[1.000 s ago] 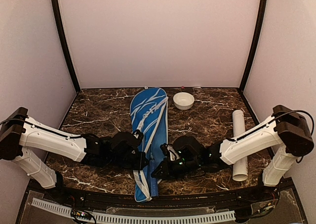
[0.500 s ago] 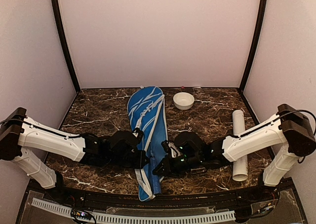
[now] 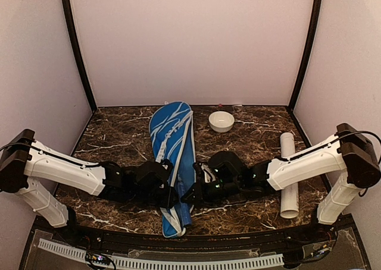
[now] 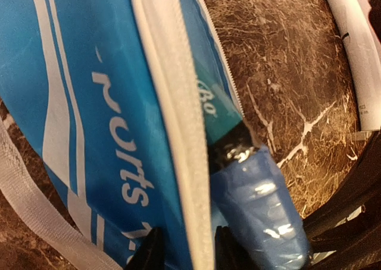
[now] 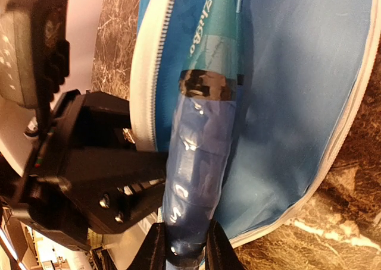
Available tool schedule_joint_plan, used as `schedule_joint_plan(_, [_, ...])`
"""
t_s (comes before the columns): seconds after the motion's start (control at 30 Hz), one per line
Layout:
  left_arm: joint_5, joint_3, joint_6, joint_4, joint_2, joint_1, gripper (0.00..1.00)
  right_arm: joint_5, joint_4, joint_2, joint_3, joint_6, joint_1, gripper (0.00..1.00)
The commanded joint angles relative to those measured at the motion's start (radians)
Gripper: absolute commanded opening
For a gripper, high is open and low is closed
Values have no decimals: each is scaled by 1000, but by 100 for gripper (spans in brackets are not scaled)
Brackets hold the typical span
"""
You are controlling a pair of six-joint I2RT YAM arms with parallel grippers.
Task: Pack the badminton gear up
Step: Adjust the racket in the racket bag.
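Poking from the racket cover (image 3: 172, 133) at lower centre, racket handle (image 5: 199, 163) clamped in right gripper (image 5: 186, 249), left gripper (image 4: 187, 252) slightly parted astride cover's white trim, tube (image 3: 289, 175) far right, bowl (image 3: 221, 121) above.

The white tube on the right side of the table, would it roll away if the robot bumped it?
Probably. The white tube is round and lies on its side on the smooth marble table, so a sideways nudge would likely set it rolling. It looks like stiff plastic, so it should keep its shape rather than bend when lifted.
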Motion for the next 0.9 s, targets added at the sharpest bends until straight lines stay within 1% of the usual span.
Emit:
schedule_joint_plan(0.0, [28, 29, -9, -62, 13, -12, 33, 44, 109, 6, 42, -60, -7, 10])
schedule_joint_plan(0.1, [48, 33, -21, -74, 17, -18, 34, 51, 97, 13, 45, -66, -7, 10])
schedule_joint_plan(0.2, [54, 47, -28, -97, 11, -41, 38, 54, 94, 24, 47, -71, -7, 10])
schedule_joint_plan(0.23, [54, 53, -32, -109, 11, -48, 37, 54, 95, 28, 49, -72, -8, 10])
schedule_joint_plan(0.27, [54, 57, -37, -115, 11, -54, 35, 54, 97, 33, 52, -72, -6, 10])
schedule_joint_plan(0.3, [55, 55, -41, -117, 13, -59, 28, 53, 101, 39, 54, -72, -7, 10])
schedule_joint_plan(0.33, [61, 54, -47, -115, 13, -64, 16, 55, 104, 44, 59, -72, -7, 10])
schedule_joint_plan(0.37, [67, 54, -53, -112, 14, -66, 9, 54, 106, 51, 61, -74, -6, 10])
schedule_joint_plan(0.43, [74, 53, -64, -105, 12, -74, 0, 60, 107, 64, 68, -80, -7, 10])
schedule_joint_plan(0.63, [75, 66, -66, -125, -7, -85, 0, 83, 107, 90, 86, -97, -13, 11])
schedule_joint_plan(0.87, [93, 43, -72, -81, -48, -86, 0, 67, 158, 133, 88, -116, -24, 11])
